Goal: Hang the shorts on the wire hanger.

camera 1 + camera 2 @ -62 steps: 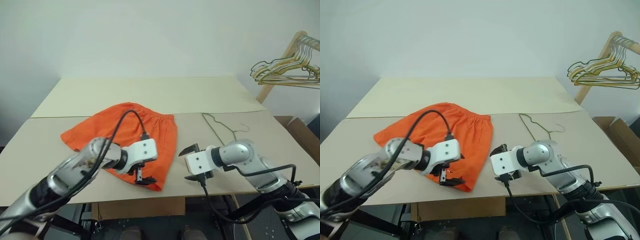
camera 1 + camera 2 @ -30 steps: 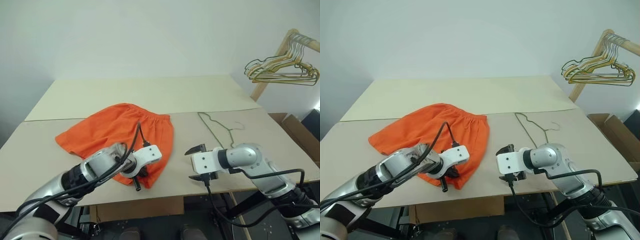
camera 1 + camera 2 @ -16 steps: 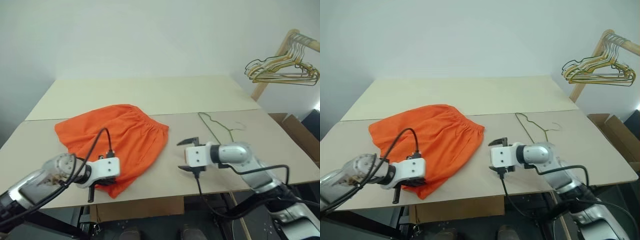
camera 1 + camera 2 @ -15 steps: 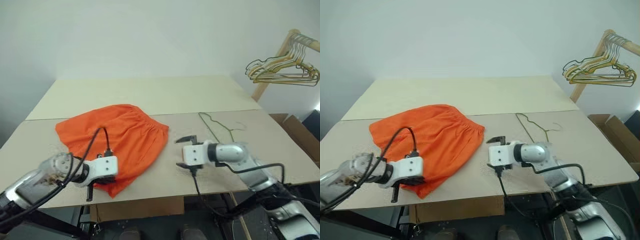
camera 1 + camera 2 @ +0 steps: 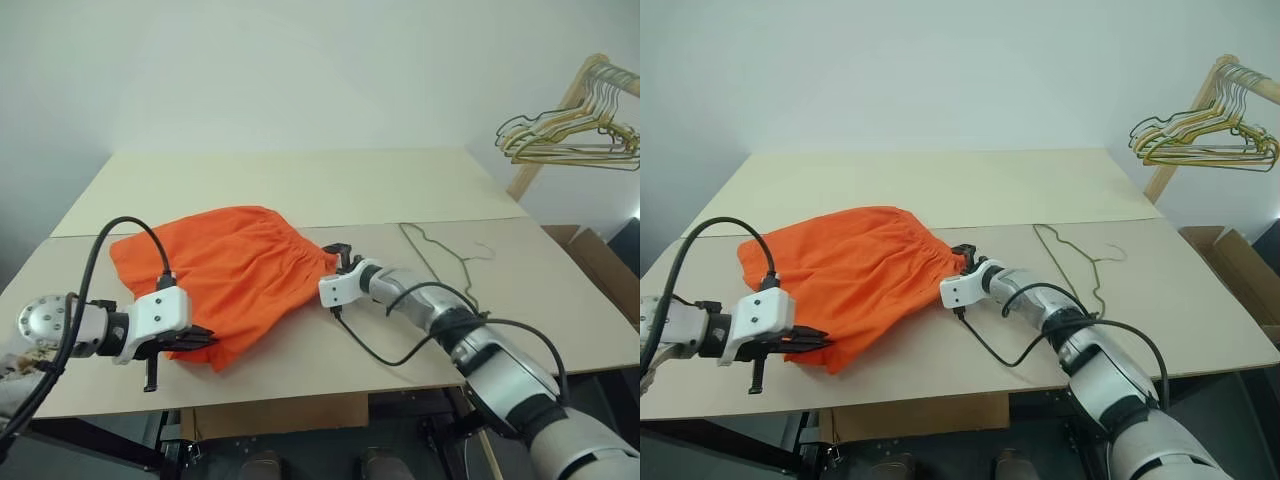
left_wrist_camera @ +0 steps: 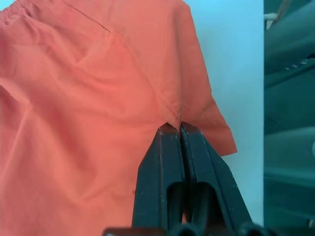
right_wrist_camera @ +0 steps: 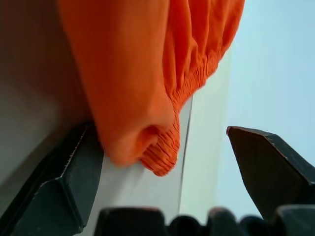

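left fingers (image 6: pixel 173 129) still pinch shorts (image 5: pixel 235 265) hem, dragged leftward | right fingers (image 7: pixel 266 167) wide, now reaching waistband corner

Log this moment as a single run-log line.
left gripper: shut on shorts hem | right gripper: open at waistband corner | wire hanger: flat on table, untouched

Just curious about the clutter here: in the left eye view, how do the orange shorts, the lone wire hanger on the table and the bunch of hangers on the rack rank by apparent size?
1. The shorts, clearly largest.
2. The bunch of hangers.
3. The wire hanger, clearly smaller than the bunch.
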`<action>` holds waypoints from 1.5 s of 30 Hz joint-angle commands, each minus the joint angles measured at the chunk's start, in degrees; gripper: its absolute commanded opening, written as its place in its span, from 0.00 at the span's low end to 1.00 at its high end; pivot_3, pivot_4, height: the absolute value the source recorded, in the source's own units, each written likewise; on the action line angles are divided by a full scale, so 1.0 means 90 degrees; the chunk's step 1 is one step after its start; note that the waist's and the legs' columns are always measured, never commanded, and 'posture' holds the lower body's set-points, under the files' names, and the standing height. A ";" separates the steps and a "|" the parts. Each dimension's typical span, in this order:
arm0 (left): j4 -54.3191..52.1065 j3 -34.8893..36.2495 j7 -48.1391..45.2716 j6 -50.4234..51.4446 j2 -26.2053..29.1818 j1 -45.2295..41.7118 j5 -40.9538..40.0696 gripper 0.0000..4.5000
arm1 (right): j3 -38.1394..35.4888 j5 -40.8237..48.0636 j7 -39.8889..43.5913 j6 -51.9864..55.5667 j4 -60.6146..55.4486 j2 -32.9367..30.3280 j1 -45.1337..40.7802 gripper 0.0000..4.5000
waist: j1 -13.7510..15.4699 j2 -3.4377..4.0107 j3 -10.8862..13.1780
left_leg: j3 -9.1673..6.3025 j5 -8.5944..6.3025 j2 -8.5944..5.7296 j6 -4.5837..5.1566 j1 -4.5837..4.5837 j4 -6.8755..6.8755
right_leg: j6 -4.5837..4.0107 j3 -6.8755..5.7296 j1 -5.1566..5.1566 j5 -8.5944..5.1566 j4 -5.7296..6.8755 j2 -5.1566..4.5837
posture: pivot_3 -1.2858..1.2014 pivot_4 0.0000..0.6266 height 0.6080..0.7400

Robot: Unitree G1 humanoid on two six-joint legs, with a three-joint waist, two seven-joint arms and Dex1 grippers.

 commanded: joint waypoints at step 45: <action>-0.0721 0.0648 -0.1081 -0.0648 0.0201 0.0373 0.0705 1.00 | -0.0564 0.1115 0.2720 0.0005 -0.2567 -0.0845 0.1160 0.00 | 0.0281 -0.0004 -0.0003 | 0.0002 0.0007 0.0008 -0.0006 0.0016 -0.0022 | -0.0005 0.0002 0.0007 0.0001 -0.0001 0.0009 | 0.58 0.00 1.00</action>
